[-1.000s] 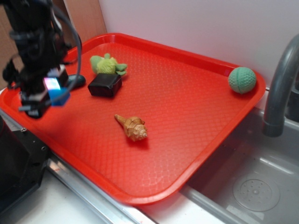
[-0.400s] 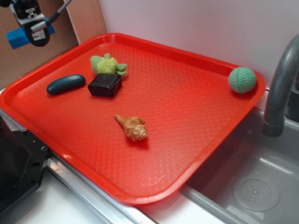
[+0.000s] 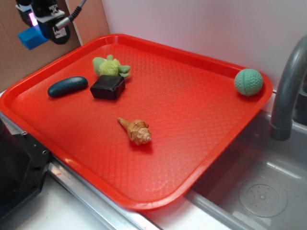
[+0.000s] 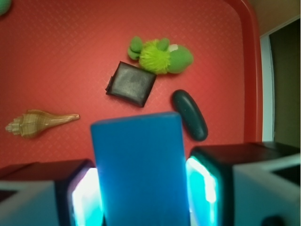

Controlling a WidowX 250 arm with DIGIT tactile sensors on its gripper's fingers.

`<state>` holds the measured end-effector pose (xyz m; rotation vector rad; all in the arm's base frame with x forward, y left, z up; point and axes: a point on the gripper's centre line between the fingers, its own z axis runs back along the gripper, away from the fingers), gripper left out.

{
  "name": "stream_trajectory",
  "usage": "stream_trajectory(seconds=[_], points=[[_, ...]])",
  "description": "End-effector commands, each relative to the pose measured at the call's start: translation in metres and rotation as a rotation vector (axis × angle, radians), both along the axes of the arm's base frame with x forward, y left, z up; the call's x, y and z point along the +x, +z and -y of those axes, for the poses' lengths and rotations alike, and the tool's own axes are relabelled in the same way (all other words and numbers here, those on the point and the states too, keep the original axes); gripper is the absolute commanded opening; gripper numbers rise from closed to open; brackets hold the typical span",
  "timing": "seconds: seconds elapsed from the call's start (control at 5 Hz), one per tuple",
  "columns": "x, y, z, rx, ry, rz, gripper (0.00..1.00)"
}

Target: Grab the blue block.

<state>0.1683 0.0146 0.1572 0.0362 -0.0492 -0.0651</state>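
Small flat bright-blue matte block (image 4: 141, 172) sits clamped between the black gripper (image 3: 41, 21) fingers (image 4: 211, 186), held high above the far left corner of the red plastic tray (image 3: 201, 96). Below on the tray: dark teal oblong pebble (image 4: 189, 114), glossy black box (image 4: 131, 84), fuzzy green toy (image 4: 160, 55), tan spiral seashell (image 4: 37, 122).

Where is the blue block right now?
The blue block is clamped in the gripper, held in the air at the exterior view's upper left, above the red tray's far-left corner, with the dark teal pebble its nearest neighbour below.
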Motion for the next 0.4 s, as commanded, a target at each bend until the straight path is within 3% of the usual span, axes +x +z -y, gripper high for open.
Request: stream_trajectory(seconds=[0.0,0.2], points=[[-0.0047,0.0055,0.0066,-0.035,0.044,0.046,0.00],[-0.0090,0.0038,0.0066,-0.017,0.052,0.037,0.00]])
